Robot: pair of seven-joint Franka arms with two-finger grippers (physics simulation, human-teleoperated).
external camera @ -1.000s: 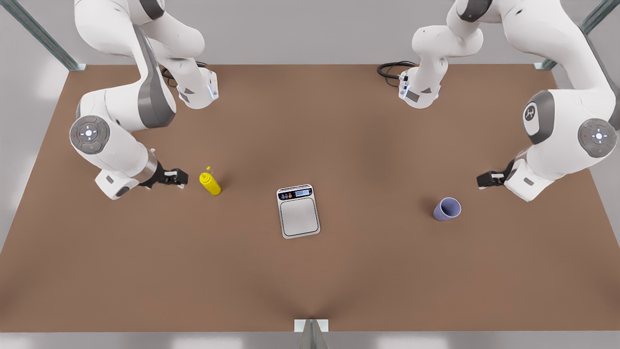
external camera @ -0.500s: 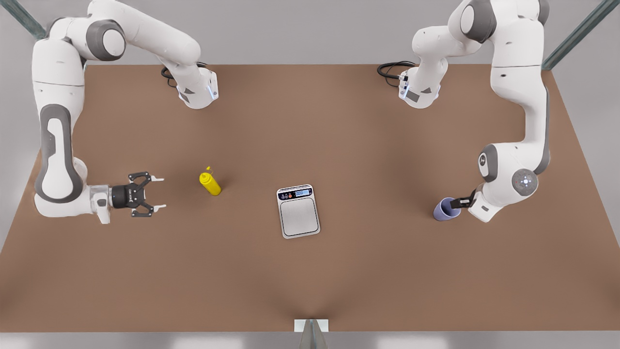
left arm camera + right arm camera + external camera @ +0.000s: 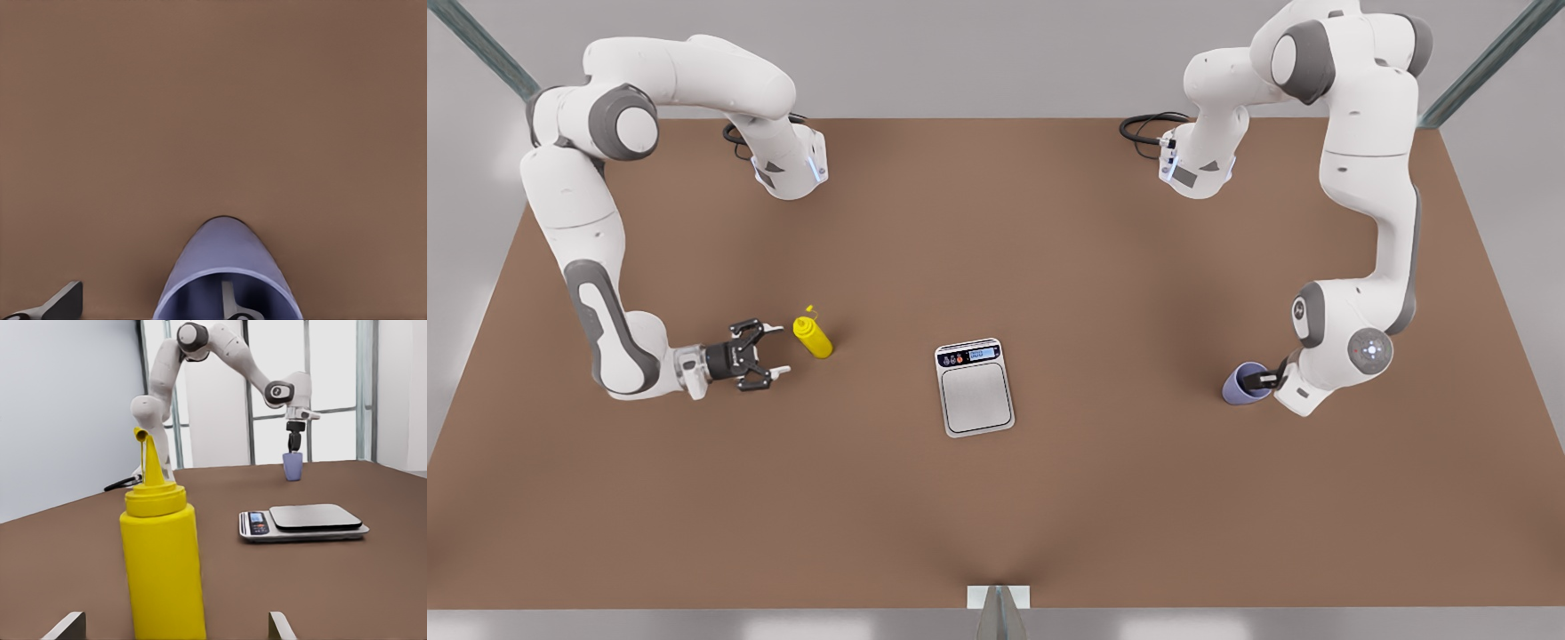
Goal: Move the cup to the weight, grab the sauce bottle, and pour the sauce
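The lavender-blue cup [image 3: 1240, 387] stands upright on the table at the front view's right, well apart from the weight [image 3: 976, 396] in the middle. My left gripper [image 3: 1258, 380] is open at the cup's rim. In the left wrist view one finger [image 3: 229, 300] reaches inside the cup [image 3: 223, 257] and the other [image 3: 65, 301] stands outside it. The yellow sauce bottle [image 3: 813, 338] stands at the front view's left. My right gripper [image 3: 779, 350] is open just beside it, its fingertips [image 3: 67, 623] pointing at the bottle [image 3: 163, 573] and stopping just short of it.
The brown table [image 3: 996, 516] has wide free room in front of and behind the weight [image 3: 313, 517]. Both arm bases [image 3: 787, 169] and black cables [image 3: 1143, 129] sit at the far edge. Metal frame posts stand at the corners.
My right gripper has moved toward the sauce bottle from the front view's left and is now just short of it. My left gripper has settled slightly lower at the cup; cup, bottle and weight have not moved.
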